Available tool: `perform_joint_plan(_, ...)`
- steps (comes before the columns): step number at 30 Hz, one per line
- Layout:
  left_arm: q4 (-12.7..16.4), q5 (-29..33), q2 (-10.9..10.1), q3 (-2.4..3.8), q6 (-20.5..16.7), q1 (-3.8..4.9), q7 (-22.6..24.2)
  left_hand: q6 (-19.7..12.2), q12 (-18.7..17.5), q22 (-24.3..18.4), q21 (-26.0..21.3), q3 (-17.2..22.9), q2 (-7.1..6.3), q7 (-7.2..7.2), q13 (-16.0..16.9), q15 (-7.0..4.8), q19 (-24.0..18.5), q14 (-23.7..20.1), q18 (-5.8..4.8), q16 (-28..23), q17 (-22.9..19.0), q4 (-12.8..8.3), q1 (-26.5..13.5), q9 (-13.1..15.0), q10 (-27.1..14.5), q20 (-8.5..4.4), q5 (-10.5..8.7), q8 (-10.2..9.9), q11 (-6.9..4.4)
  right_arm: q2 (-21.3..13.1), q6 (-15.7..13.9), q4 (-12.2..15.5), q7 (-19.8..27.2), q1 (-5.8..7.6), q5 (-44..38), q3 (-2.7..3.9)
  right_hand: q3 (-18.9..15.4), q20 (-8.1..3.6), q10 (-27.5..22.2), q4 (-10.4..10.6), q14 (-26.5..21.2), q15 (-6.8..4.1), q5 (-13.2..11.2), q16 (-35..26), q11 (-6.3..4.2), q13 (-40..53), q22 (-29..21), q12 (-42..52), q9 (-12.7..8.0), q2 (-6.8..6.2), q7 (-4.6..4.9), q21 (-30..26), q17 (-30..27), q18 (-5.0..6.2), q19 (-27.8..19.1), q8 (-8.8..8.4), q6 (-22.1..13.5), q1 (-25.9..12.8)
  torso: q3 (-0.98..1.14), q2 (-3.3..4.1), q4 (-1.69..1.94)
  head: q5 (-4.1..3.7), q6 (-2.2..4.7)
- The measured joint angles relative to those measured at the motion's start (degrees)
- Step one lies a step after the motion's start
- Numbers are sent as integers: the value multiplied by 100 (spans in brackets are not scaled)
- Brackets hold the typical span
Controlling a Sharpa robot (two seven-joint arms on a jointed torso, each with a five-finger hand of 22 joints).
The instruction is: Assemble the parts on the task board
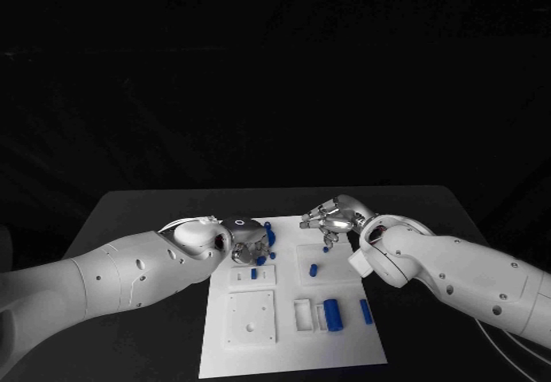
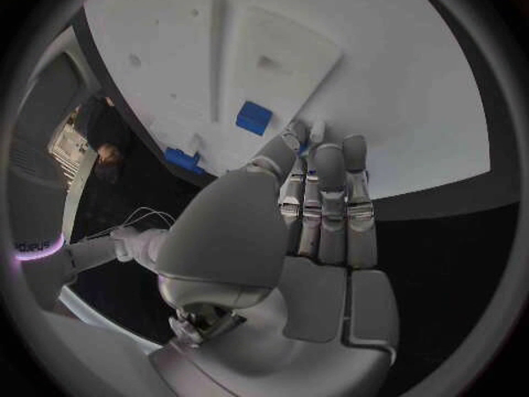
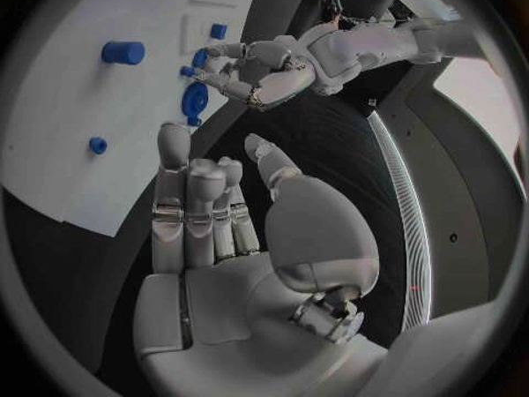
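Both arms are reaching over the far end of the white task board (image 1: 230, 350), which is lying in the middle of the black table (image 1: 138, 207). The left hand (image 1: 244, 243) is hovering at the board's far left corner, close over a blue wheel-like part (image 1: 269, 236); from the head view it is not possible to tell whether its fingers are touching a part. The right hand (image 1: 330, 220) is hanging over the far right corner, above a small blue piece (image 1: 326, 248).

Judged from this layout, the step in hand is the approach to picking up a loose part; several blue parts are lying unassembled, among them a block (image 1: 333, 315) and a bar (image 1: 366, 311) near the board's nearer right side. The next move is likely calling for one hand to lower, pinch a single small part cleanly, and carry it to its matching recess.

The left wrist view is showing the left hand's fingers (image 2: 329, 205) bent, the thumb tip close to the index fingertip with a bit of blue showing between them, above the board's raised white plates and a blue square (image 2: 252, 117). The right wrist view is showing the right hand (image 3: 220, 238) empty with its fingers bent, and, unlike the head view, the left hand (image 3: 264, 72) from the front, fingers curled beside the blue wheel (image 3: 195, 102), contact unclear, with a blue cylinder (image 3: 122, 52) standing apart.
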Motion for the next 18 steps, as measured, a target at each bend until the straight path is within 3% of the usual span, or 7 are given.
perform_joint_plan(12, -17, -52, 33, -11, 149, 29, -43, 262, 30, -1, -41, -23, 60, 190, 0, -20, 0, -20, 0, 23, 0, 24, -61, -2, 50, 0, 6, 21, -49, -3, 2, 9, 11, 0, 6, 1, 0, 0, 0, 0, 0, 0, 0, 0, 0, 0, 0, 0, 0, 0, 0, 0, 0, 0, 0, 0, 0, 0, 0, -1, -1, -18, -29)
perform_joint_plan(18, -13, -67, 39, -33, 178, 43, -45, 211, 30, -1, -41, 12, 110, 211, 0, -20, 0, -20, 0, 46, 0, 59, -110, -15, 91, 0, 195, 21, -50, -5, 2, 11, 15, 0, 7, 1, 0, 0, 0, 0, 0, 0, 0, 0, 0, 0, 0, 0, 0, 0, 0, 0, 0, 0, 0, 0, 0, 0, -2, -2, -1, -20, -40)
